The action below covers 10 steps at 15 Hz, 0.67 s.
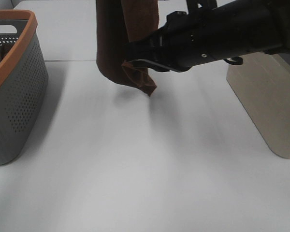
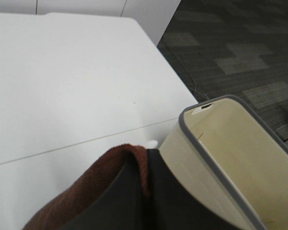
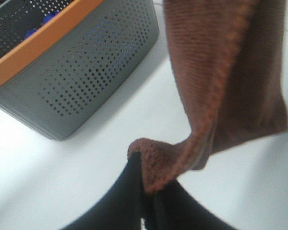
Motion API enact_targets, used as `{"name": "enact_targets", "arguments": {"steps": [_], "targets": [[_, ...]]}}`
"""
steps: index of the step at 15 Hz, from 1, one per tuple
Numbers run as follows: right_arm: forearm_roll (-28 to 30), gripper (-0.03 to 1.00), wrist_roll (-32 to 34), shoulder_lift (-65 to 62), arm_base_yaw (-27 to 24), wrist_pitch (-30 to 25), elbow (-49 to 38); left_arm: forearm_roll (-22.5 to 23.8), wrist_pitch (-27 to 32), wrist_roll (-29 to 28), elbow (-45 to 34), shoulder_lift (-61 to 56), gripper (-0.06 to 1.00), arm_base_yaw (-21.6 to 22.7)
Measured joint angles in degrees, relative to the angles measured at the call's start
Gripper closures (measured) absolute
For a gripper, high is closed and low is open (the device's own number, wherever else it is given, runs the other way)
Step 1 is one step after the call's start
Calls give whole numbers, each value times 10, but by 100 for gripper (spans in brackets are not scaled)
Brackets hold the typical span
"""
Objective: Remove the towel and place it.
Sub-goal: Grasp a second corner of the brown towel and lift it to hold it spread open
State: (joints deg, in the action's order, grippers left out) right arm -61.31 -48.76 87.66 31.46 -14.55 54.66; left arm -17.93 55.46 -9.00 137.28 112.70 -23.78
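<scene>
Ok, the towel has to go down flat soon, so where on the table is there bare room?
The broad stretch of table between the grey basket and the beige basket is bare, from the hanging towel to the near edge. Crowded: the far middle, where the right gripper pinches the towel above the surface.

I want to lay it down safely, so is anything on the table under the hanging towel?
Nothing visible. The towel, pinched by the right gripper, hangs over bare table; the grey basket and the beige basket sit off to either side.
</scene>
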Motion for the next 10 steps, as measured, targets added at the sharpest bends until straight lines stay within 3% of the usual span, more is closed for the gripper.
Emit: {"name": "enact_targets", "arguments": {"steps": [2, 3, 4, 7, 8, 9, 10], "targets": [[77, 97, 45, 0, -68, -85, 2, 2, 42, -2, 0, 8, 94, 9], [102, 97, 63, 1, -77, -103, 6, 2, 53, -2, 0, 11, 94, 9], [168, 97, 107, 1, -93, -147, 17, 2, 75, -2, 0, 19, 94, 9], [449, 97, 309, 1, -99, -226, 70, -1, 137, -2, 0, 41, 94, 9], [535, 97, 384, 1, -99, -233, 88, -1, 142, -2, 0, 45, 94, 9], [657, 97, 480, 1, -101, -232, 122, 14, 145, 2, 0, 45, 94, 9], [692, 97, 506, 1, -101, -226, 140, 25, 146, 10, 0, 45, 94, 9]]}}
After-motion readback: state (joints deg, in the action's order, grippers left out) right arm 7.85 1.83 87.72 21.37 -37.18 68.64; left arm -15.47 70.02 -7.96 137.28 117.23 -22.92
